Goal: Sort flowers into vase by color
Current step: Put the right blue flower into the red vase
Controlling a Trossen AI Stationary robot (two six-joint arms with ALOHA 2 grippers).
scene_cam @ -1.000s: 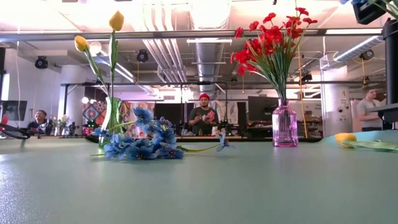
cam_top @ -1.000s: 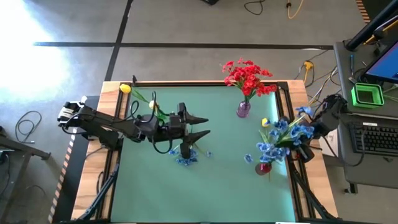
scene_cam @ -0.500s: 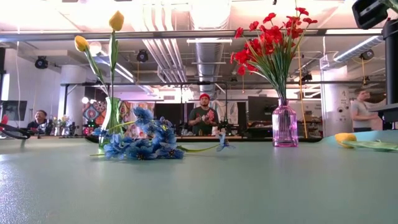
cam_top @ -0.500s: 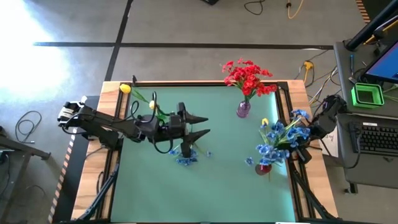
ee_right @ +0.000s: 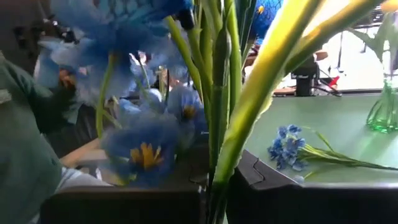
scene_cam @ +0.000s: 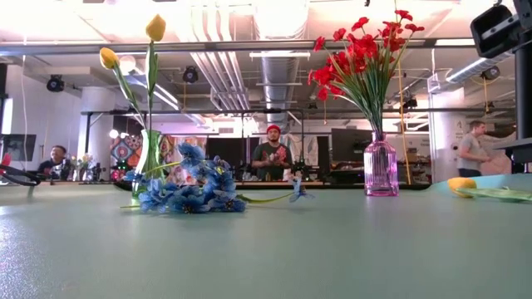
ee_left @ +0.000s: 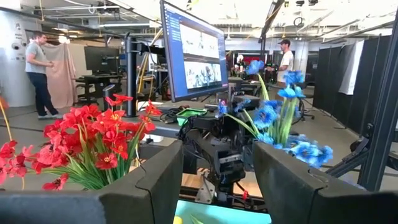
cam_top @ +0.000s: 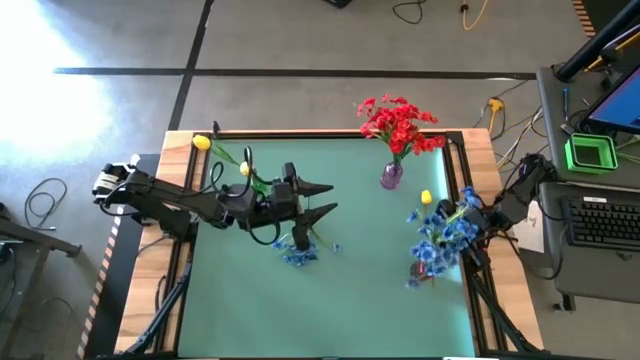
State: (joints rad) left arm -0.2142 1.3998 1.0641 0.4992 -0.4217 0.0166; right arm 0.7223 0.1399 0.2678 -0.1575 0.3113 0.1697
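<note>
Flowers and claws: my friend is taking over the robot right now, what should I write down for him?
Right claw: shut on a bunch of blue flowers, at the table's right edge above the dark red vase.
Left claw: open, empty, mid-table.
Done: red flowers in the purple vase; two yellow flowers in the clear vase.
Left: the held bunch isn't set down; loose blue flowers lie on the table under the left claw.

— Off the table (cam_top: 230,300), right side: green box (cam_top: 590,153), black keyboard (cam_top: 608,222), monitor corner (cam_top: 618,100).
— Behind, level across: person in red cap (scene_cam: 271,154), another seated far left (scene_cam: 55,159).
</note>
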